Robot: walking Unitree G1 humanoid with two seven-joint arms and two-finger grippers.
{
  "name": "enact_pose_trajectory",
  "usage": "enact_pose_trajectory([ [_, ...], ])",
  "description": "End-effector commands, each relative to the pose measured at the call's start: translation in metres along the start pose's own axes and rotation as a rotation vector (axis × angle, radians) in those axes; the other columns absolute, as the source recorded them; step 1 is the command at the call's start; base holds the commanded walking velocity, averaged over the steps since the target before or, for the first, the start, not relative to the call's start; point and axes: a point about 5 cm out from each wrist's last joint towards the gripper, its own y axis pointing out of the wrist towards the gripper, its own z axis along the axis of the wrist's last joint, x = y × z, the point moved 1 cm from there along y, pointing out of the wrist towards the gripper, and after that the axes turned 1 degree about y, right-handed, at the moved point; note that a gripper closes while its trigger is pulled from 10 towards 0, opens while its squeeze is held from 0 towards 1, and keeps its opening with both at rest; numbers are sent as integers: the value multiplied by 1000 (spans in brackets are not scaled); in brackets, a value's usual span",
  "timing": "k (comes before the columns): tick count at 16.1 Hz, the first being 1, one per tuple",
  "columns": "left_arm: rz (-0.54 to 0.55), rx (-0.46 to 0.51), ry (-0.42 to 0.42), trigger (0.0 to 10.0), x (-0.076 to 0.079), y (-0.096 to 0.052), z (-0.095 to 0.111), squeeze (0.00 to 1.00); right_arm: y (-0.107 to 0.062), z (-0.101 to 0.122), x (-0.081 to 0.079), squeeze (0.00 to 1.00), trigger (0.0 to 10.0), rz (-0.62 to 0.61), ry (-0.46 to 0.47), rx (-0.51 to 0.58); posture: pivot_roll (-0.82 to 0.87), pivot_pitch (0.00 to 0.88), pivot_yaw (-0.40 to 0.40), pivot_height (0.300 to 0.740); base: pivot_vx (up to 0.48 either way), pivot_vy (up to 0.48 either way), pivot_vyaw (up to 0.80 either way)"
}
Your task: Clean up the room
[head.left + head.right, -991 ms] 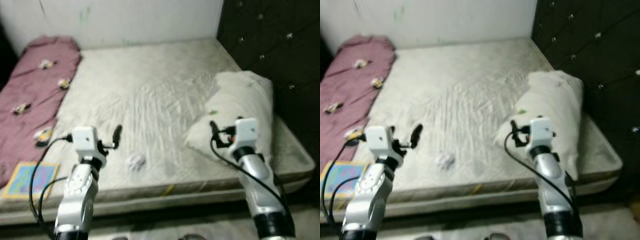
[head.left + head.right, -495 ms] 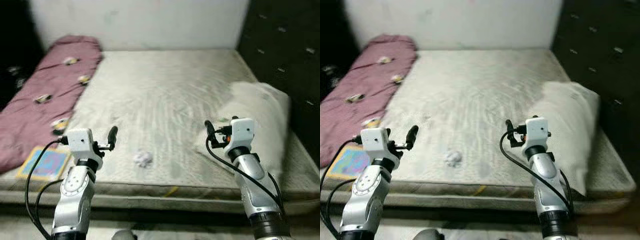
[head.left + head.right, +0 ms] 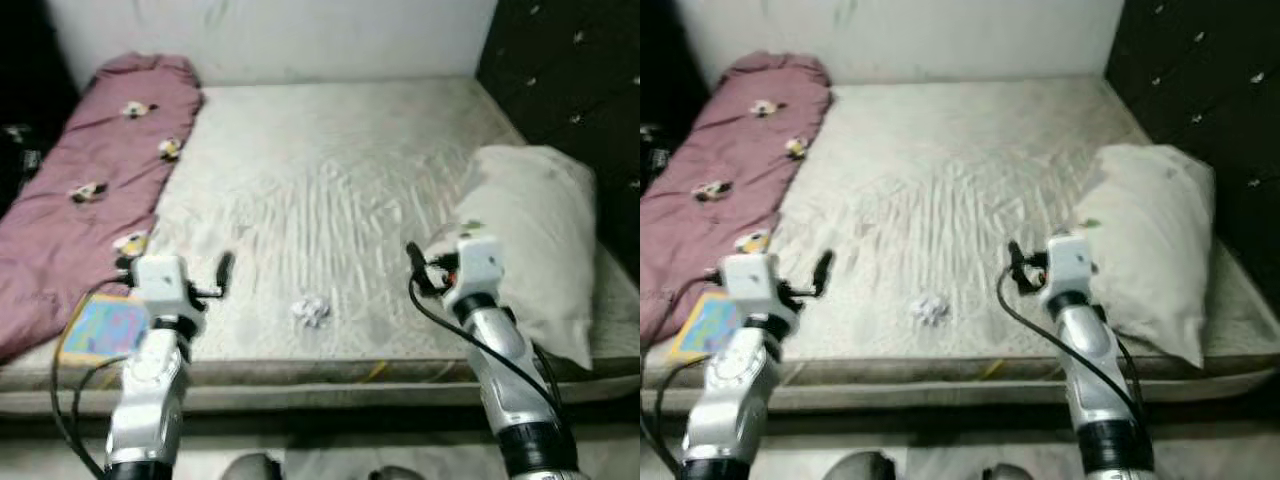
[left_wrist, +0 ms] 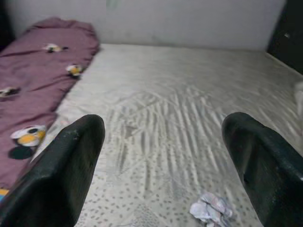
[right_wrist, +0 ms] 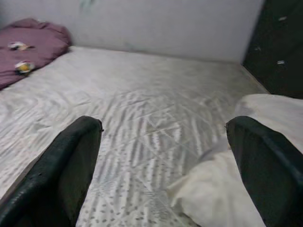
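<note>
1. Left eye view: I stand at the near edge of a bed (image 3: 330,190) covered by a pale, wrinkled sheet. A crumpled paper wad (image 3: 311,311) lies on the sheet close to the near edge, about midway between my two arms. A maroon blanket (image 3: 95,190) with small cartoon animal prints runs along the left side of the bed, from the far wall toward me. A colourful book (image 3: 103,328) lies on the near left corner, just beside the blanket's near end. A white pillow (image 3: 530,240) sits on the right side, next to a dark tufted headboard (image 3: 570,90).

2. Right eye view: my left pincer (image 3: 820,270) is raised over the near left part of the bed, to the left of the paper wad and apart from it. My right pincer (image 3: 1015,262) is raised to the right of the wad, in front of the pillow's near left edge. Neither touches anything.

3. Left wrist view: my left pincer's two black fingers (image 4: 71,165) stand wide apart and hold nothing. Between them I see the sheet, and the paper wad (image 4: 210,208) lies closer to one finger. The blanket lies off to the other side.

4. Right wrist view: my right pincer's fingers (image 5: 66,165) are likewise spread wide with nothing between them but sheet. The pillow (image 5: 222,189) lies close by one finger, and the blanket shows far off by the wall.
</note>
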Motion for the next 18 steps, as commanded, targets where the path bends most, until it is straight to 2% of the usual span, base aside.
enact_pose_trajectory([
  [1, 41, 50, 48, 10000, -11, 0, 7, 0, 3, 5, -7, 0, 10000, 23, 9, 22, -17, 0, 3, 740, 0, 0, 0],
  [3, 30, 50, 70, 10000, -8, 0, 6, 0, 3, 5, -8, 0, 10000, 27, 11, 24, -18, 0, 4, 740, 0, 0, 0],
  [5, -7, 32, 55, 10000, -4, 1, 4, 0, 4, 4, -9, 0, 10000, 30, 11, 23, -19, 0, 4, 740, 0, 0, 0],
  [8, -20, 34, 40, 10000, -6, 1, 4, 0, 7, 6, -12, 0, 10000, 39, -7, 28, -18, 0, 2, 740, 0, 0, 0],
  [10, -24, 37, 32, 10000, -7, 1, 5, 0, 7, 6, -14, 0, 10000, 42, -14, 28, -14, 0, -3, 740, 249, 0, 447],
  [18, -44, 26, 2, 10000, -1, -1, 1, 0, 6, 3, -9, 0, 10000, 15, -11, 13, -24, 0, -3, 740, 306, 0, 0],
])
